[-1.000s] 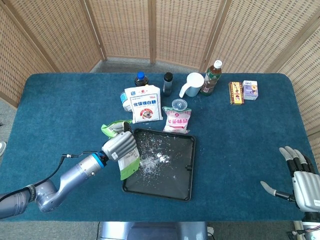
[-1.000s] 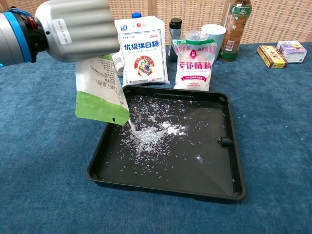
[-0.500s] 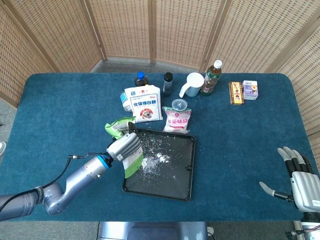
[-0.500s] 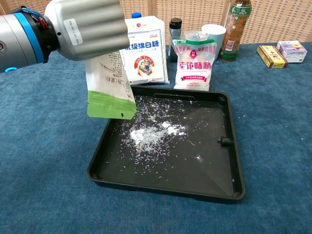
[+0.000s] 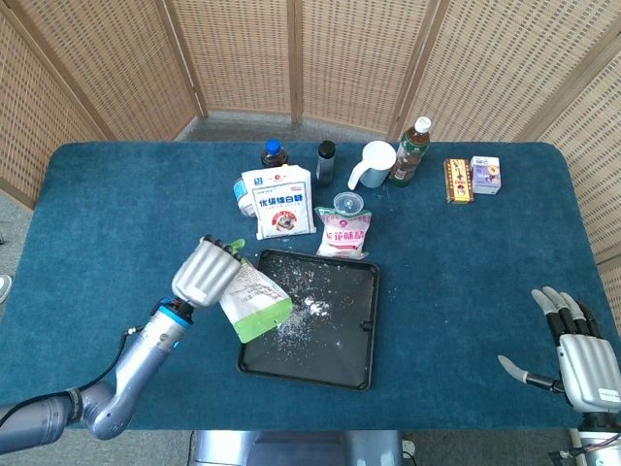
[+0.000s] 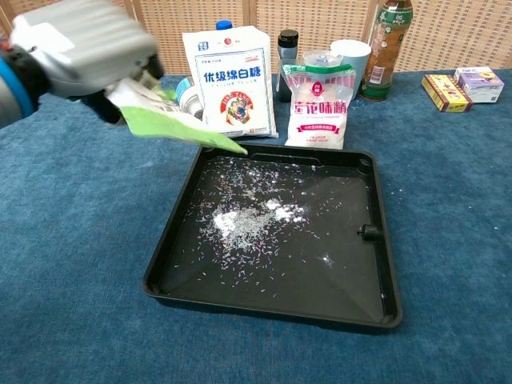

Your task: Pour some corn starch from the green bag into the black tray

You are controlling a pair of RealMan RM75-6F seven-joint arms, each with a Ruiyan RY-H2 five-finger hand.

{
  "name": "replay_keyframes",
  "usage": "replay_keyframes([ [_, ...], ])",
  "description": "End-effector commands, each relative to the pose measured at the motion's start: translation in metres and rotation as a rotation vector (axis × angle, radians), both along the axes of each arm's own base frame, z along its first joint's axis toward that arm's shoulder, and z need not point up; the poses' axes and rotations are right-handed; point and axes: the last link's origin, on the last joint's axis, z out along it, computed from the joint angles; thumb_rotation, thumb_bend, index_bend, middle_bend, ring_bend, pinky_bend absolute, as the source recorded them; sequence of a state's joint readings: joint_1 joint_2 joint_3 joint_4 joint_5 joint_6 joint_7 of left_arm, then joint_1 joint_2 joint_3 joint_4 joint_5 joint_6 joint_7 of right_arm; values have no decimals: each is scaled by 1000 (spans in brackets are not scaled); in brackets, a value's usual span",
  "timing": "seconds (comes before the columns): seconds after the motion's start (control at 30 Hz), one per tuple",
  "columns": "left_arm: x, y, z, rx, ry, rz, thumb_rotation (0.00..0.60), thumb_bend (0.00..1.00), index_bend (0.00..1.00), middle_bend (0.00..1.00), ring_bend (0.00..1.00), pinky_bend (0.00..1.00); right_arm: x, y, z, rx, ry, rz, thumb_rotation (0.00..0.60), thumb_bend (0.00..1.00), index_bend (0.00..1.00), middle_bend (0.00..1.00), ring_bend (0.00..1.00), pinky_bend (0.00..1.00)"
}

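Note:
My left hand (image 5: 204, 274) (image 6: 80, 40) grips the green bag (image 5: 254, 302) (image 6: 172, 124) and holds it above the left edge of the black tray (image 5: 361, 335) (image 6: 384, 264). The bag lies tilted near level, its lower end over the tray's far left corner. White and pale grains of starch (image 5: 309, 308) (image 6: 240, 220) are scattered over the tray floor, thickest left of centre. My right hand (image 5: 572, 349) is held open above the table's front right, far from the tray, and shows only in the head view.
Behind the tray stand a white sugar bag (image 5: 279, 201) (image 6: 232, 80) and a clear MSG bag (image 5: 346, 233) (image 6: 320, 104). Further back are dark bottles (image 5: 275, 153), a white cup (image 5: 374, 163), a white-capped bottle (image 5: 410, 150) and small boxes (image 5: 473, 177) (image 6: 462, 86).
My left hand has turned, tipping the green bag from hanging mouth-down over the tray to nearly level. The stream of starch has stopped. The right hand has barely moved.

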State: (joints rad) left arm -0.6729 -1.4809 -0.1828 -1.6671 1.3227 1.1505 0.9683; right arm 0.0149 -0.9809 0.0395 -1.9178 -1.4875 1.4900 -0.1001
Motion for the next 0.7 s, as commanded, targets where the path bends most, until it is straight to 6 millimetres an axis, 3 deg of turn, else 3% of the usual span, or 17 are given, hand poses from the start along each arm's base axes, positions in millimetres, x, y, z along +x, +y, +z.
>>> replay_keyframes([
  [0.03,-44,-5,-4,-30,-364,250,600,408,913,805,693,656,0,0,-2,5,2,0,268,0,43,57,38,53],
  [0.4,-83,-7,-26,-60,-743,429,600,404,913,797,665,467,1,-1,-5,16,11,-2,272,0,42,56,38,53],
  [0.7,-89,-8,-51,-79,-835,477,600,401,909,778,654,455,1,0,-6,23,9,-2,274,0,42,57,38,53],
])
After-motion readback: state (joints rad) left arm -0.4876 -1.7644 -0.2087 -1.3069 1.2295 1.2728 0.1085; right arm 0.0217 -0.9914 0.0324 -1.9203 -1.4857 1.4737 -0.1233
